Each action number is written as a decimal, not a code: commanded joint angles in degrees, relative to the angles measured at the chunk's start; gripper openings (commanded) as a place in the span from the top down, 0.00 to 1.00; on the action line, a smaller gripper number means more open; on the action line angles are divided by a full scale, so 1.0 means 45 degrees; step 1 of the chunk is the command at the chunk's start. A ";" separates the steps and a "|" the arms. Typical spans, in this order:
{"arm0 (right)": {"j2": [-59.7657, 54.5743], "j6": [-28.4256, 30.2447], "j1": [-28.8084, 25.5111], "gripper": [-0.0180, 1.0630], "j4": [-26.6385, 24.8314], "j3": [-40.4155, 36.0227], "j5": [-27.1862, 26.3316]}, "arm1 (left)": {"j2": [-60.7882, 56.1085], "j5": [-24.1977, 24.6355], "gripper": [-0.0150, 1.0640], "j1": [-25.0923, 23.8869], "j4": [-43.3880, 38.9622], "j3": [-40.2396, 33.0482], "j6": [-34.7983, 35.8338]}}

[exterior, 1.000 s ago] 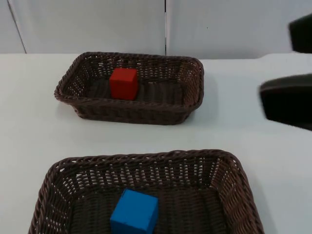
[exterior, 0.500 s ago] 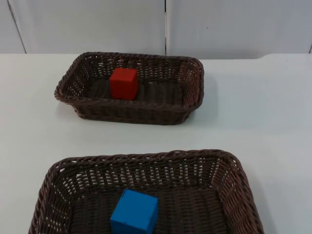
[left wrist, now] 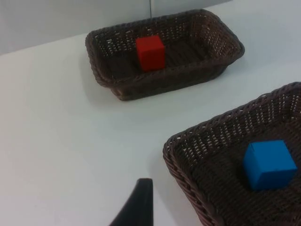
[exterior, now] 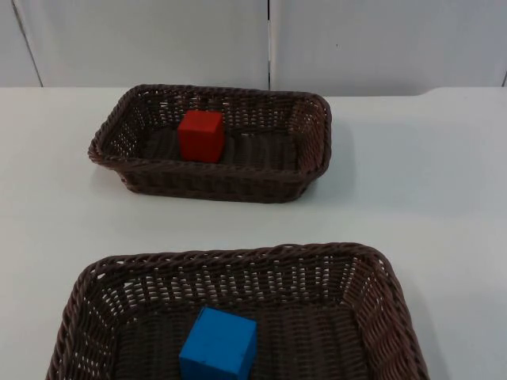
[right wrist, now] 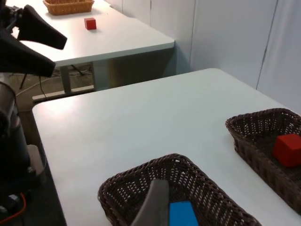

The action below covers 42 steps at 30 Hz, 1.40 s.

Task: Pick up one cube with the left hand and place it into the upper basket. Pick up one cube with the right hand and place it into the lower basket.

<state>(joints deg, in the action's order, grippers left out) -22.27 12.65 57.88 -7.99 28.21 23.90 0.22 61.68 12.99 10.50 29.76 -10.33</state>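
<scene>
You will find the red cube (exterior: 200, 135) inside the upper dark wicker basket (exterior: 309, 170), upper centre, and the blue cube (exterior: 219, 346) inside the lower wicker basket (exterior: 380, 273), bottom centre. Neither basket needs another cube. The left gripper is part open. You cannot tell the right gripper's finger state.

Two wicker baskets on the table: upper basket (exterior: 310, 134) and lower basket (exterior: 95, 301). Two cubes: one red cube (exterior: 200, 135) in the upper basket, one blue cube (exterior: 219, 344) in the lower. One cube per basket.

The white table (exterior: 412, 166) carries two brown wicker baskets, the upper basket (exterior: 309, 142) and the lower basket (exterior: 380, 293), well apart.
</scene>
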 commanded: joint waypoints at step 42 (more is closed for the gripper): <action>0.4949 -0.3244 0.0012 0.29 0.2423 0.0947 0.8527 | -0.0050 -0.0229 0.13 0.0056 -0.0276 -0.0084 0.0463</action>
<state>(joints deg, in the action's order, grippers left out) -0.22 -2.35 58.08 2.11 32.54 62.30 0.22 61.07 12.99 9.61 29.76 -8.80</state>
